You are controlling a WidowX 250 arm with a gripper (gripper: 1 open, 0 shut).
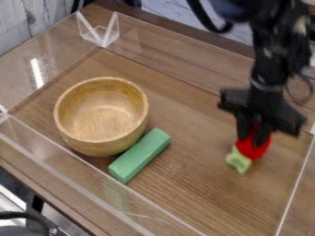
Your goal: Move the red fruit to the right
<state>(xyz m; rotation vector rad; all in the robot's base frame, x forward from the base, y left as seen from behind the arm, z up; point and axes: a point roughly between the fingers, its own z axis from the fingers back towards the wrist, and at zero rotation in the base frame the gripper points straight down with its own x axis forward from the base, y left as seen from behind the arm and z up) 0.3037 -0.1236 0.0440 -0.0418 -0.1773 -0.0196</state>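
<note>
A: Left side?
B: Wooden bowl [102, 115] sat on table [185, 198], green block [140, 154] just right of it, near front edge.
A: Right side?
B: Gripper [255, 140] pointed straight down, clamped on red fruit [250, 149]. Green leafy cap hung below the fingers, at or just above table; contact unclear. Well apart from block.

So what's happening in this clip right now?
The arm's end effector is shut on the red fruit, green cap pointing down, at the right side of the wooden table, well away from the wooden bowl and the green block on the left.
</note>
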